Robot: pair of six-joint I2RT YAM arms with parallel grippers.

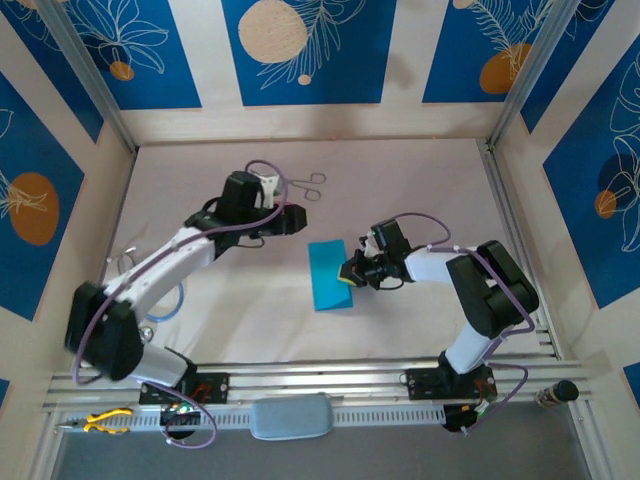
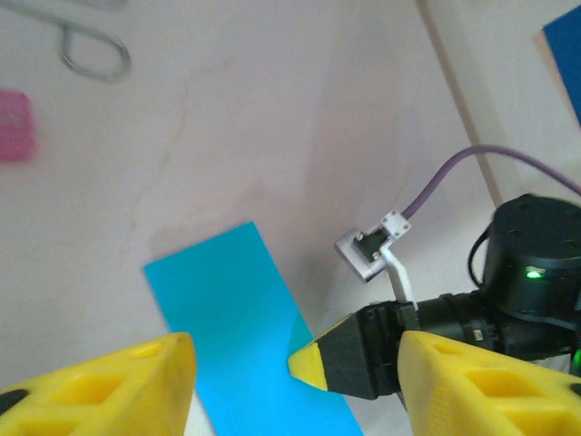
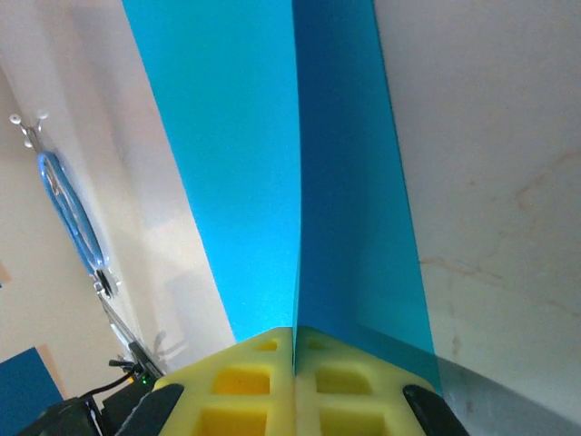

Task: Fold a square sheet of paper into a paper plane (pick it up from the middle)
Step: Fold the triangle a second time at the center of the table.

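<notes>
Quickly, left to right: yellow-handled pliers point(image 1: 100, 422) lie on the rail past the worktop's point(image 1: 420, 190) near-left corner. A blue cord loop point(image 3: 68, 213) lies by the left edge. The left arm point(image 1: 170, 255) reaches from the near edge toward the middle. The left fingers point(image 2: 109, 386) are spread well apart with nothing between them, hanging just beyond the far-left corner of the sheet and not touching it. Metal forceps point(image 1: 311, 186) lie flat toward the far edge, just beyond the left wrist. The left wrist view also shows a small pink block point(image 2: 14, 125), blurred, near the forceps' ring handles and well apart from the sheet. The sheet of paper point(image 1: 328, 275) is cyan-blue and lies about mid-worktop, slightly toward the near edge, between the two arms. It shows as a narrow rectangle, long side running near to far. In the right wrist view a straight crease runs down it, and the half right of the crease is darker. The right fingers point(image 3: 245, 391) are pressed fully together at the sheet's right edge, about halfway along it. The crease line runs straight into their seam, and the darker half overlaps one finger, so they look pinched on the paper. The right arm point(image 1: 480, 290) bends in from the near-right corner.
</notes>
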